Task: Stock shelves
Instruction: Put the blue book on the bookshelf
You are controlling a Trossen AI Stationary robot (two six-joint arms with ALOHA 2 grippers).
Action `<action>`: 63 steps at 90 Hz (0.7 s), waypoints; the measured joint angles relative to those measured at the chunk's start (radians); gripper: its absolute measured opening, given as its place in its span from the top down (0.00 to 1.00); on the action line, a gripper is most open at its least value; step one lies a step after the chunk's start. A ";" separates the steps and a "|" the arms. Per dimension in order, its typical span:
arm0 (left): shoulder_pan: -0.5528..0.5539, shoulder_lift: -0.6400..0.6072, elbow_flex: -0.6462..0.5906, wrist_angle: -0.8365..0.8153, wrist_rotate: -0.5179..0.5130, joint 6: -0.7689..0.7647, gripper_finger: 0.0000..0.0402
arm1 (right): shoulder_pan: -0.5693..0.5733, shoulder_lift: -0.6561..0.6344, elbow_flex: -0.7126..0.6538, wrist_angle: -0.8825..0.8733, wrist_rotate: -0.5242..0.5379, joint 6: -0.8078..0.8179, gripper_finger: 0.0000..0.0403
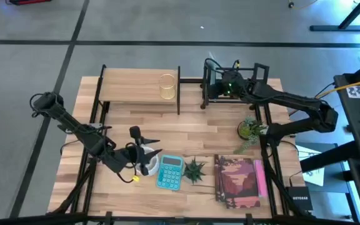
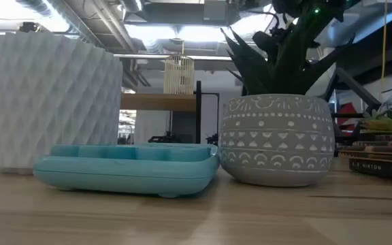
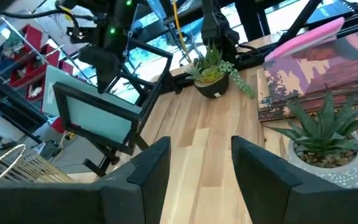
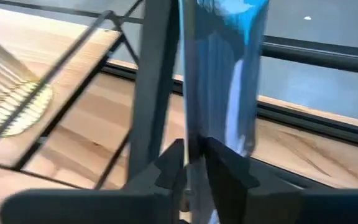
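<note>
The wood-board shelf (image 1: 136, 87) stands at the far left with a gold wire basket (image 1: 167, 86) on top. The black bar rack (image 1: 233, 81) stands at the far right. My right gripper (image 4: 194, 165) is at the rack, shut on a thin pale blue-green panel (image 3: 98, 117) with a dark frame. My left gripper (image 3: 201, 180) hovers open over the near left of the table (image 1: 199, 128), beside a white textured pot (image 2: 53, 102) and a teal calculator (image 1: 169, 172). Nothing is between its fingers. My right gripper pinches the panel's thin edge (image 4: 190, 140) between its two fingers. In the left wrist view the panel sits tilted among the rack's bars. I cannot tell whether it rests on the rack.
A small spiky plant in a patterned grey pot (image 1: 195, 169) stands right of the calculator, and a stack of books (image 1: 237, 181) lies at the near right. Another potted plant (image 1: 252, 129) stands in front of the rack. Bare wood lies in the table's middle.
</note>
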 joint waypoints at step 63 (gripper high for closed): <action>0.009 0.000 0.000 -0.002 0.014 -0.009 0.61 | -0.001 -0.004 0.001 0.038 -0.029 0.035 0.99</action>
